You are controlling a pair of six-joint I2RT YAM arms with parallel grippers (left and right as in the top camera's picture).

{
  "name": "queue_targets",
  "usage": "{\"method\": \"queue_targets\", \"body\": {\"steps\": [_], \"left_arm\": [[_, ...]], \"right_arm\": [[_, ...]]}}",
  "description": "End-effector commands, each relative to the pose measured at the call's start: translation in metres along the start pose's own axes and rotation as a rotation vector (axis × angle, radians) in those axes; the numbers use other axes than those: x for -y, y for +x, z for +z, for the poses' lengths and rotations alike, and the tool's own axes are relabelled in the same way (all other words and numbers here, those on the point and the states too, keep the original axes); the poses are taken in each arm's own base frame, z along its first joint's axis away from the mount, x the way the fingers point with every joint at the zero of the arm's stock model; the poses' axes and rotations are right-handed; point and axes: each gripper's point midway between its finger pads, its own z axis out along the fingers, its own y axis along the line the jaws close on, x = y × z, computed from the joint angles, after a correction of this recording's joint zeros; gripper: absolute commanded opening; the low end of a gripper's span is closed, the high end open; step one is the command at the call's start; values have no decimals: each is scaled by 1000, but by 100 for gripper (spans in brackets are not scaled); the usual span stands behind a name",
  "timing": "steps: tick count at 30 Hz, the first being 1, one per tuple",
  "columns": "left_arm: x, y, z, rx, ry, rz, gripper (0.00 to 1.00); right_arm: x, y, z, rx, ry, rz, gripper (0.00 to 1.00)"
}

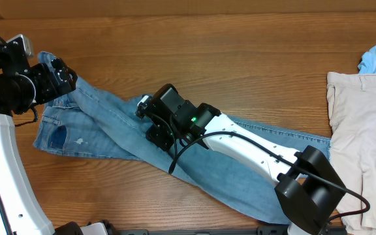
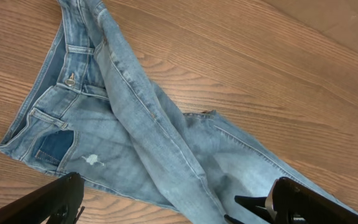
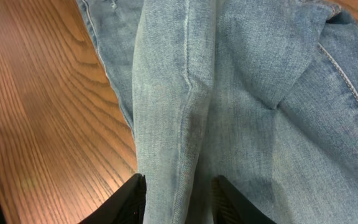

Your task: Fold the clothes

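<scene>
Denim jeans (image 3: 247,93) straddled by right gripper (image 3: 179,182)

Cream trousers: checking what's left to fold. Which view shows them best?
Overhead: the cream trousers lie at the picture's right side, partly cut off by the frame. Both wrist views show only the jeans on wood, none of the cream pair.

Wooden table (image 1: 240,46); jeans (image 1: 93,127) sprawled across; cream trousers (image 1: 361,130) right edge
</scene>
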Motion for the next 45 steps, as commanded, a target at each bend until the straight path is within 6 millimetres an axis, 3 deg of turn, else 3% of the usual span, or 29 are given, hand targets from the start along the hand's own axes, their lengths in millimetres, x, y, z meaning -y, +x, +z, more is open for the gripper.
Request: {"method": "queue_targets", "body": {"steps": [1,5,7,11,14,17,18,19,21,22,23,25,34,36,42,45], "left_arm": [[2,-3,0,3,13,2,100],[3,-3,0,3,14,2,100],[3,-3,0,3,14,2,100],[3,-3,0,4,14,2,100],[2,-3,0,3,13,2,100],[2,-3,0,3,13,2,100],[2,-3,0,3,13,2,100],[2,-3,0,3,13,2,100],[2,-3,0,3,13,2,100],[2,-3,0,3,13,2,100],[2,-3,0,3,13,2,100],[2,-3,0,3,13,2,100],[2,-3,0,3,13,2,100],[2,-3,0,3,13,2,100],[2,-3,0,3,13,2,100],[2,-3,0,3,13,2,100]], "right_arm": [[-8,-6,3,12,-24,-13,38],[-11,14,35,-57,-36,-14,38],[-11,23,49,-86,-41,-13,31],[-11,22,50,-84,-41,-14,22],[-11,22,50,-83,-40,-14,24],[-8,10,46,-54,-33,-17,40],[-8,10,46,-55,-33,-17,56],[-8,11,46,-57,-33,-16,65],[-8,9,46,-48,-32,-19,77],[-7,7,48,-36,-28,-23,78],[-6,5,48,-26,-26,-26,77],[-6,6,49,-23,-26,-27,65],[-4,10,53,-32,-25,-23,58],[-3,11,55,-35,-25,-22,47],[2,22,69,-69,-21,-12,45],[2,23,70,-72,-21,-11,35]]}}
